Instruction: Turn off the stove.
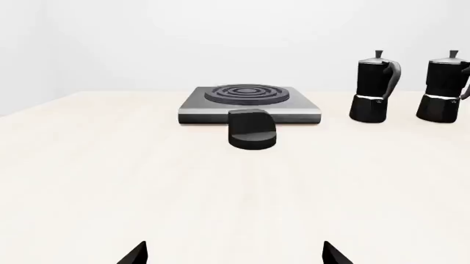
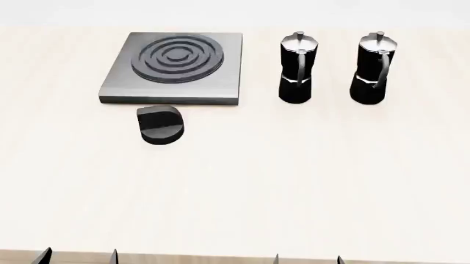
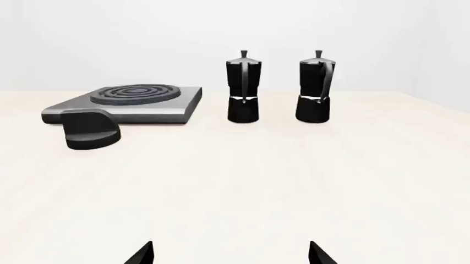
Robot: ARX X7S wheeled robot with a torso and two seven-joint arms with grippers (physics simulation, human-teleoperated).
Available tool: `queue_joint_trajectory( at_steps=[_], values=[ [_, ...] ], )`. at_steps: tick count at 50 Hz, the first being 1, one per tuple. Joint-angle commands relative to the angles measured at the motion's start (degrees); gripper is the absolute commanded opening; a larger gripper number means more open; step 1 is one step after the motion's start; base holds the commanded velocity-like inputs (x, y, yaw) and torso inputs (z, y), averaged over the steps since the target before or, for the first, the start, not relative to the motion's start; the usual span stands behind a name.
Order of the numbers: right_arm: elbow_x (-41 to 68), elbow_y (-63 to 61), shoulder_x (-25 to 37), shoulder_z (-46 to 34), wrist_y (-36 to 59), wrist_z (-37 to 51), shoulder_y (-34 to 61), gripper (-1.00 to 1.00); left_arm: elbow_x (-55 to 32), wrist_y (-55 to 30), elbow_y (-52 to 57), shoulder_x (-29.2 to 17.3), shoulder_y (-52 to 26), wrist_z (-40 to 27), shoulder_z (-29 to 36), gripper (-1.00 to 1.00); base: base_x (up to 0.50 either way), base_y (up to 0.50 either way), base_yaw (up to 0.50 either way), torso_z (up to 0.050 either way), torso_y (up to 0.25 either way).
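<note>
The flat square brushed-grey metal stove plate with its ringed burner (image 2: 176,66) sits toward the far left of the pale wooden surface (image 2: 294,187), and its black round ridged knob (image 2: 160,125) stands just in front of the plate's near edge, apart from it by a thin gap. Both your pincers are released: the left pincer (image 1: 233,254) and the right pincer (image 3: 230,253) show only spread fingertips at the surface's near edge, holding nothing and well apart from everything.

Your main risk is the knob itself. It looks low and smooth-sided, so if you close off-centre the fingers may slip round it instead of turning it, or shove it into the plate. Come down square over it with the left pincer, which faces it almost directly.

The two black-and-silver moka pots (image 2: 298,69) (image 2: 373,69) stand upright to the right of the plate near the far edge. They look tall and tippable; a wide sweep from the right arm could knock them, so keep that arm back.
</note>
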Motion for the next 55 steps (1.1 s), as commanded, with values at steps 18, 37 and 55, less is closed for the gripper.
queue_joint_trajectory(
  at_steps=[18, 37, 55],
  values=[
    [3.5, -1.5, 3.1, -4.1, 1.3, 4.3, -0.1, 1.0, -2.0, 1.1, 0.3, -3.4, 0.3, -4.2, 4.2, 1.0, 0.0, 0.0, 0.0, 0.0, 0.0],
    [1.0, -11.7, 3.8, -5.0, 5.4, 5.1, -2.0, 1.0, -3.0, 0.9, 4.4, -3.4, -0.3, -4.9, 2.7, 1.0, 0.0, 0.0, 0.0, 0.0, 0.0],
    [-5.9, -31.0, 6.8, -8.4, 13.5, 8.4, -4.0, 1.0, -8.5, -5.7, 19.4, -6.1, 1.6, -5.4, 2.5, 1.0, 0.0, 0.0, 0.0, 0.0, 0.0]
  ],
)
